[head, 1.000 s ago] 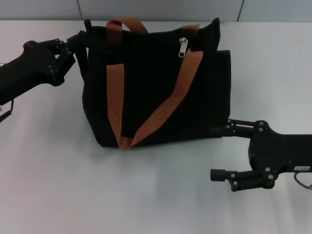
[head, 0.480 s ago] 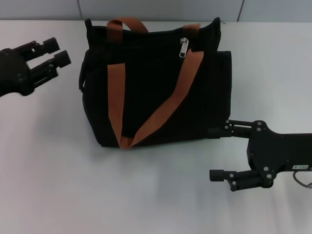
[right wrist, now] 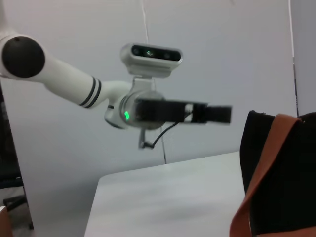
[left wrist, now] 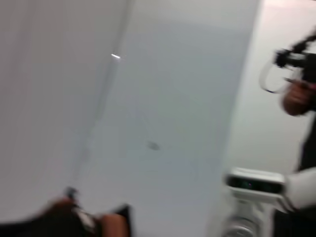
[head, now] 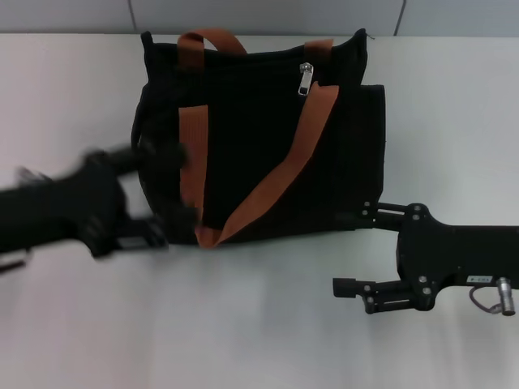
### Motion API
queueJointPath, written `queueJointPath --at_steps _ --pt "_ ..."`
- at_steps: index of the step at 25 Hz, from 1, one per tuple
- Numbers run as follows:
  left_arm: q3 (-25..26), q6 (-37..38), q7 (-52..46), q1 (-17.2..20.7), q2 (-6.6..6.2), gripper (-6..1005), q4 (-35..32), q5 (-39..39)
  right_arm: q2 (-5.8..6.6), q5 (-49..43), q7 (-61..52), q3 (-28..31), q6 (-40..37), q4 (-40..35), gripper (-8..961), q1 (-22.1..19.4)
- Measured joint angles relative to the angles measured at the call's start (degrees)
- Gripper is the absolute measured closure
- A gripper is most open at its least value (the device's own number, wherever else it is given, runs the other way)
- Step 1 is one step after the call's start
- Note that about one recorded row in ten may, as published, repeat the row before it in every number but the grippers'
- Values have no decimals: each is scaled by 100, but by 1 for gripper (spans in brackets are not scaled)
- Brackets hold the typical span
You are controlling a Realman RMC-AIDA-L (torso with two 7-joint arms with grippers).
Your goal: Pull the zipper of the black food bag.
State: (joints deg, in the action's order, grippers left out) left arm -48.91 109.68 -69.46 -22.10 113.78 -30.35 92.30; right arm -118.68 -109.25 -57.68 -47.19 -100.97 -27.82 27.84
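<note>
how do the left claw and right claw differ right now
The left claw is in the air near the black food bag at its left lower side; the right claw sits off the bag's right lower corner. The right claw is clearly open, its fingers spread wide apart; the left is smeared by motion, so its state can't be read. Neither is at the zipper near the bag's top.

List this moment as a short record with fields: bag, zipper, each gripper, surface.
bag: black food bag lying on the table, two orange handle straps across its face
zipper: silver zipper near the bag's top edge, tab hanging, no gripper touching it
left gripper: left gripper blurred, at the bag's lower left corner; not touching it
right gripper: right gripper open, beside the bag's lower right corner, holding nothing
surface: plain white table
</note>
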Motion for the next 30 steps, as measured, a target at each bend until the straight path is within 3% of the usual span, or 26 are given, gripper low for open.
queueJointPath --at_steps 2,5,7,12,30 --pt "-303 -96 163 75 142 245 5 68 -21 0 34 4 68 38 124 -18" --pt "-423 -244 287 117 208 190 21 201 -30 0 355 52 219 347 124 -44" --pt "-530 -650 684 178 336 170 106 686 -31 0 470 53 278 465 124 -46" --pt "-539 -736 1004 210 410 167 144 1073 -33 1 990 13 548 924 124 -82" --pt "-548 -914 1091 312 405 167 144 1323 -50 12 1248 62 527 1024 124 -288"
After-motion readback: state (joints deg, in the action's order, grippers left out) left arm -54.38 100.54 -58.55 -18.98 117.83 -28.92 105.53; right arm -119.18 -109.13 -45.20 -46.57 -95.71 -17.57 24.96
